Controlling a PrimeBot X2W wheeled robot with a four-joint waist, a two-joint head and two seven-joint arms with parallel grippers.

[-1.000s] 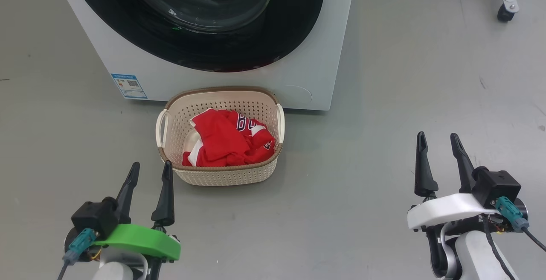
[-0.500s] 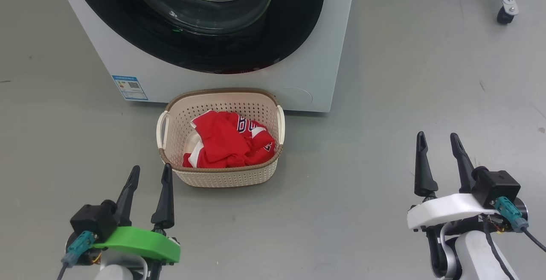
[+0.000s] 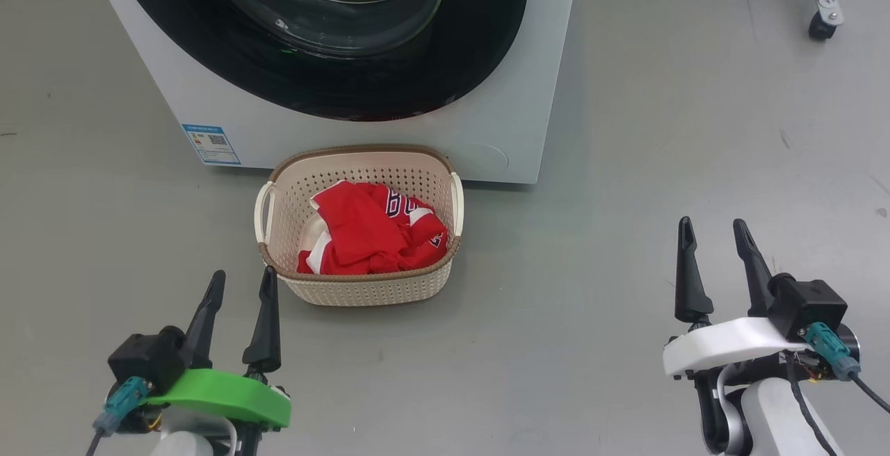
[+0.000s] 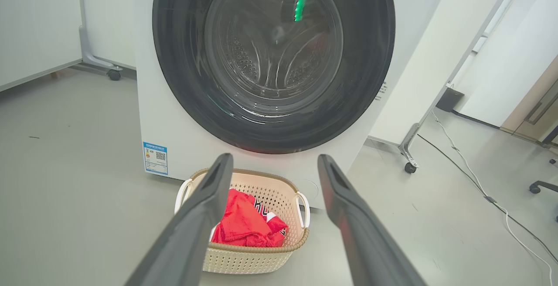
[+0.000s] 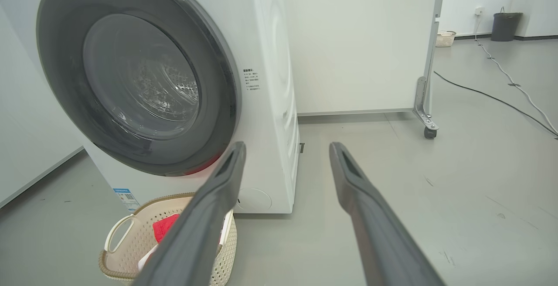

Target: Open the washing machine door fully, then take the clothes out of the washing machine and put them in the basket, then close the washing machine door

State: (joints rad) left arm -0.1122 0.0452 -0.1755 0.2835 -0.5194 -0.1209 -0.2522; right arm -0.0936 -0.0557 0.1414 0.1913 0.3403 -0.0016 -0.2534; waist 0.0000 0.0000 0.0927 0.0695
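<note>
Grey floor (image 3: 591, 199), clothes (image 3: 361, 237) in basket (image 3: 361, 290) beside released left end effector (image 3: 243, 272), well apart from released right end effector (image 3: 712, 222)

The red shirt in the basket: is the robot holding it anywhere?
No, nothing is held. The left gripper and right gripper are open and empty, apart from the clothes lying in the basket.

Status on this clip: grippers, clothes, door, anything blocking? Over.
Both open, empty: left gripper, right gripper. Red clothes in basket; washing machine door shut. Basket sits just before the washing machine, under the door.
</note>
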